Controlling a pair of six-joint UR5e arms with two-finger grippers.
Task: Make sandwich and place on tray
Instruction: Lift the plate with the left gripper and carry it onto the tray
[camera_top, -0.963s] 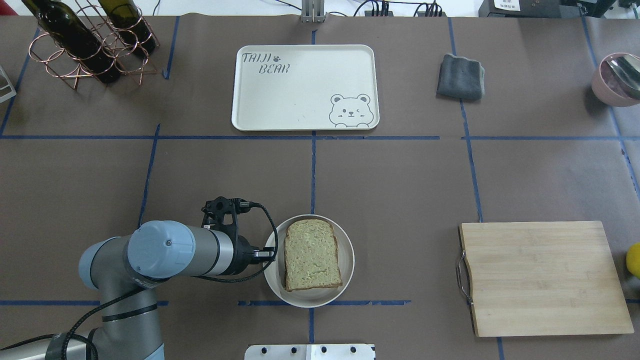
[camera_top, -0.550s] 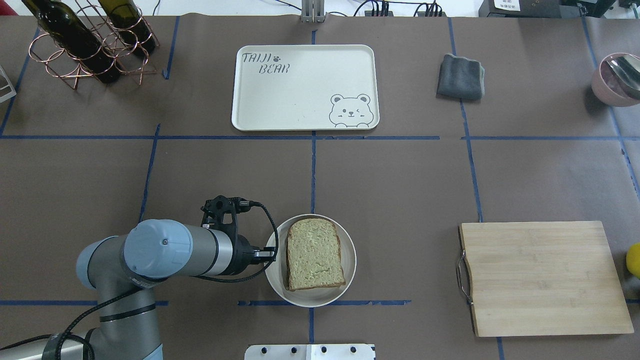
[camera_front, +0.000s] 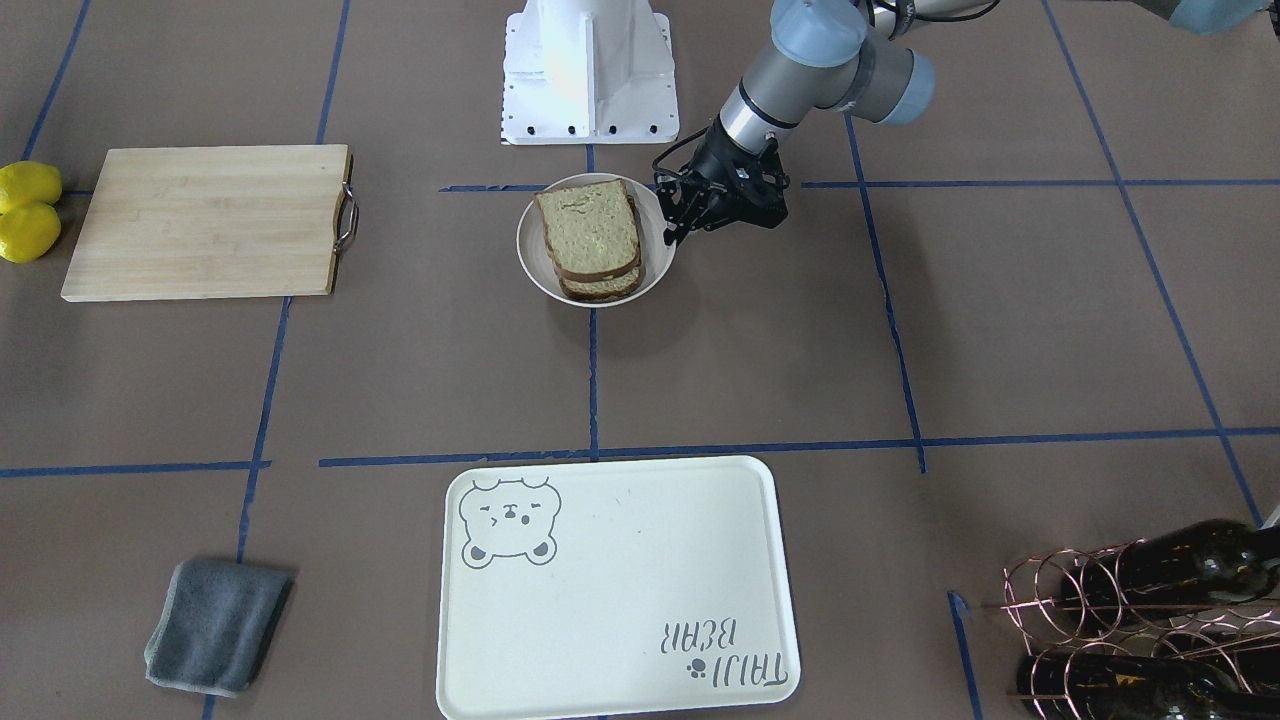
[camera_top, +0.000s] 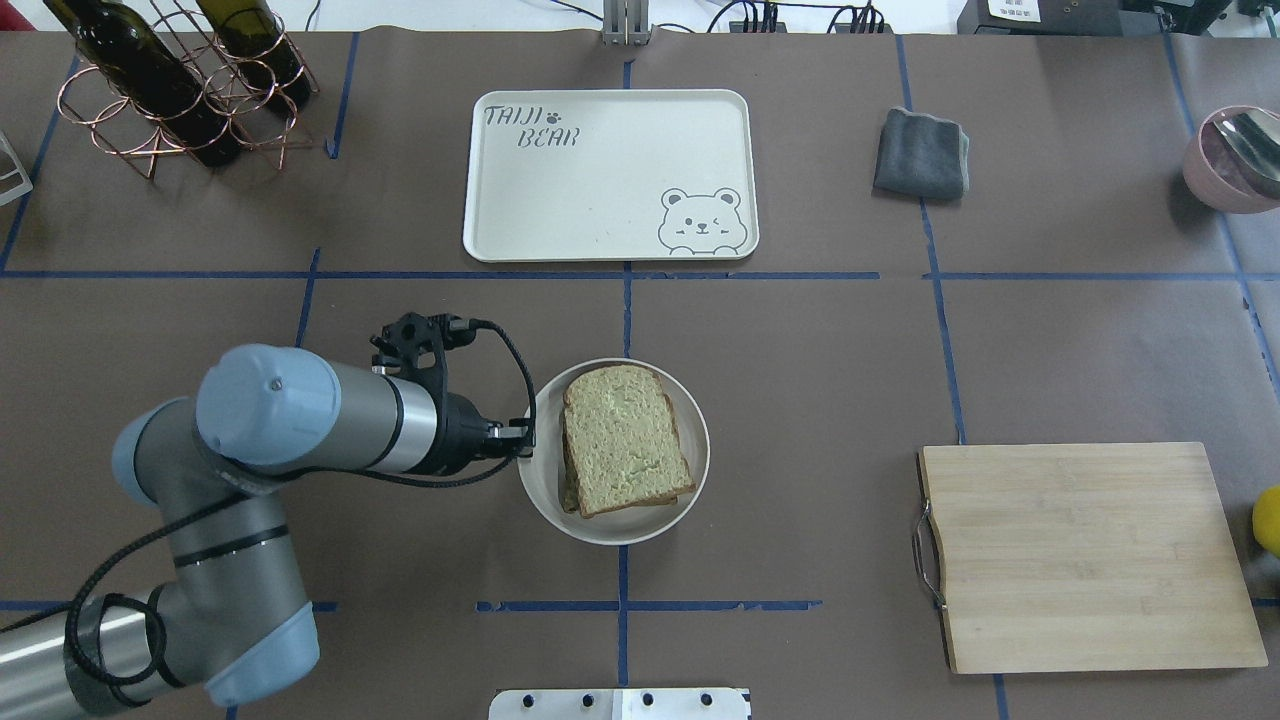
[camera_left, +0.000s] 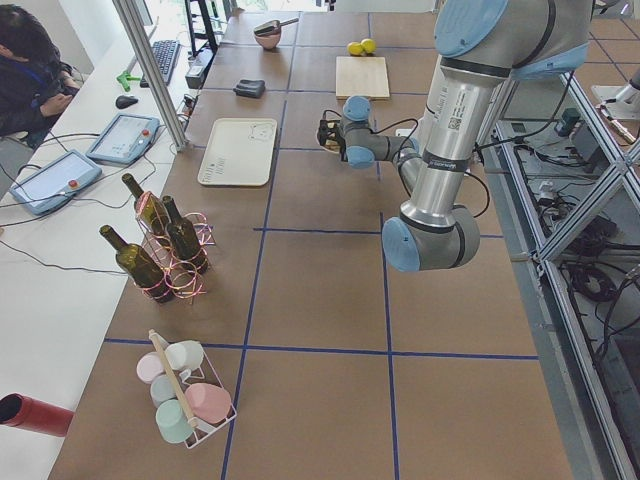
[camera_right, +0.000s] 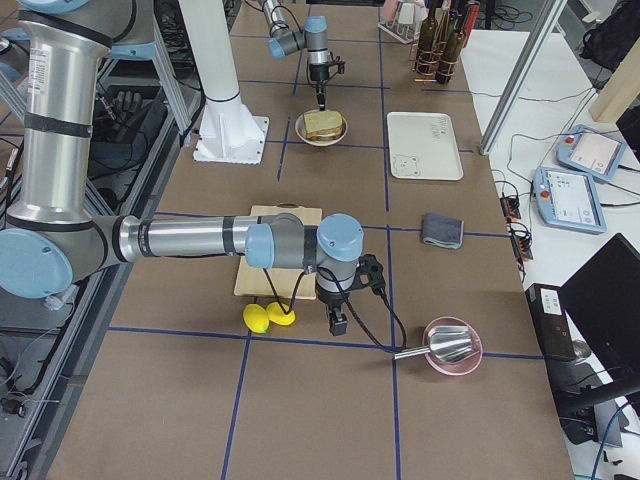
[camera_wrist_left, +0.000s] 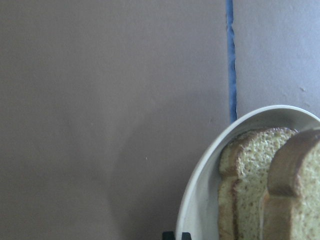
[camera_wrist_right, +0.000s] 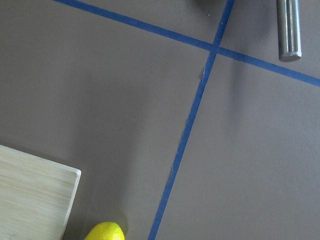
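– Since the task turns on the sandwich (camera_top: 625, 440), where does it lie?
– It sits in a round white bowl (camera_top: 640, 528) on the near half of the worktop (camera_top: 800, 380). Two bread slices are stacked, the upper one skewed a little over the lower. What lies between them cannot be seen.
– And the tray (camera_top: 560, 200)?
– It lies flat at the far side, well apart from the bowl, with a blue tape line between the two. Its bear drawing is in the near corner on the side of the folded grey cloth (camera_top: 920, 152).
– What of the left pincer (camera_top: 522, 440)?
– It reaches steeply down from the robot's left side. Its jaws are clamped on the bowl's rim on that side. The left wrist view shows the rim right at the fingertips, with the bread just beyond.
– The right pincer (camera_right: 338, 322)?
– It shows only in the side view. It points down over the worktop, just beside two lemons (camera_front: 28, 230) and near a corner of the wooden cutting board (camera_top: 1085, 555). Whether it is open or closed cannot be told.
– Anything else there?
– A wire rack with wine bottles (camera_top: 170, 85) stands at the far left corner.
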